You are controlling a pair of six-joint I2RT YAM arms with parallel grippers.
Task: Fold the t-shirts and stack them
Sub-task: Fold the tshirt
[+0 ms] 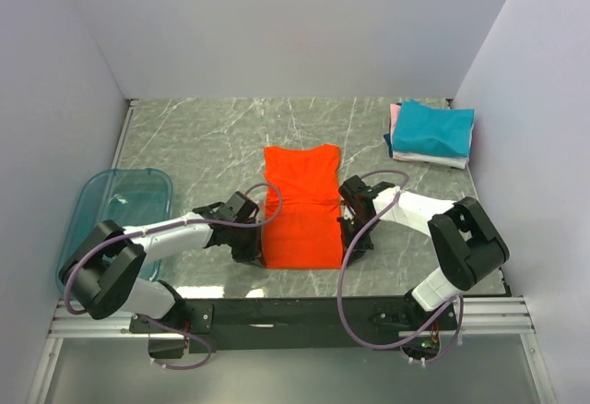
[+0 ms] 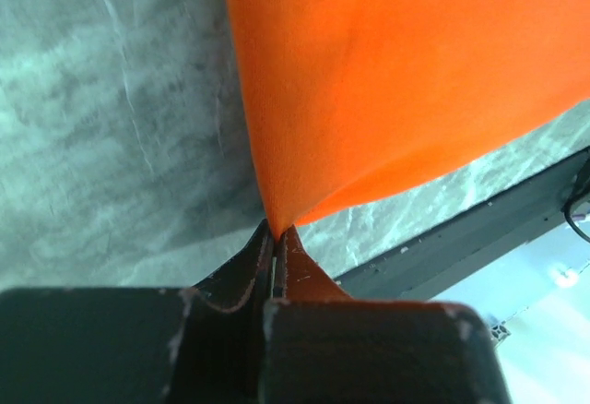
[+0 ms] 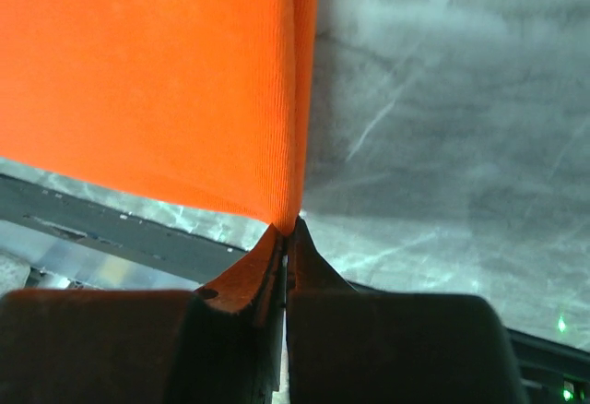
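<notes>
**Left fingers [image 2: 241,279] and right fingers [image 3: 318,275] pinched shut on orange shirt [image 1: 302,206]**

Closed tight, each pair, on one near corner of the shirt: left pair at the near left corner, right pair at the near right. Cloth squeezed to a thin point between the tips in both wrist views, fanning out smooth and taut from there, fine ribbed weave visible.

Bright orange-red, plain, laid out at mid-worktop [image 1: 212,136] as a long narrow panel. Straight side edges, scooped neckline at the far end, faint crease across the middle.

Stacked at the far right corner, well apart: folded shirts [image 1: 431,134], teal on top, pink and white edges showing beneath.

Near the left edge, beside the left arm: translucent blue-green bin [image 1: 120,210].
</notes>
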